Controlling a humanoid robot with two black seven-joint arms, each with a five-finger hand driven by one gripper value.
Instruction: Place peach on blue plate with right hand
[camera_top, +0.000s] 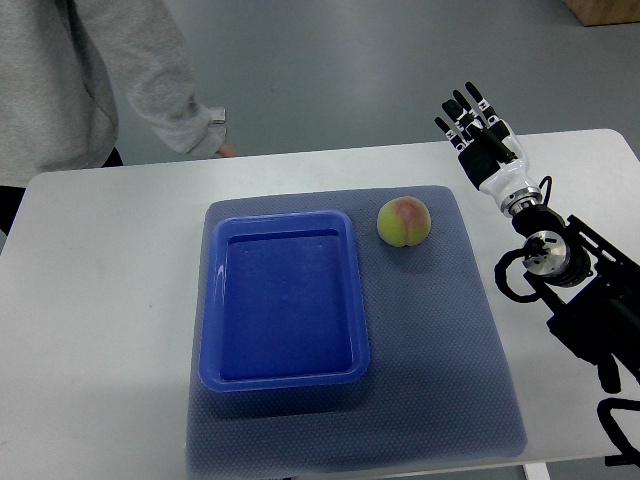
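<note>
One peach (404, 221) sits just beside the blue plate (211, 300); right hand (480, 135) spread, holding nothing.

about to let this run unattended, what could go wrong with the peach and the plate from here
1. The peach is round and sits loose on the mat; a glancing touch from the right hand could roll it away.
2. It lies close beside the blue plate, whose raised rim may crowd the fingers.
3. A person's sleeve hangs near the table's far edge.

The peach (404, 221) sits beside the blue plate (211, 330), right hand (482, 135) apparently open, well apart.
</note>
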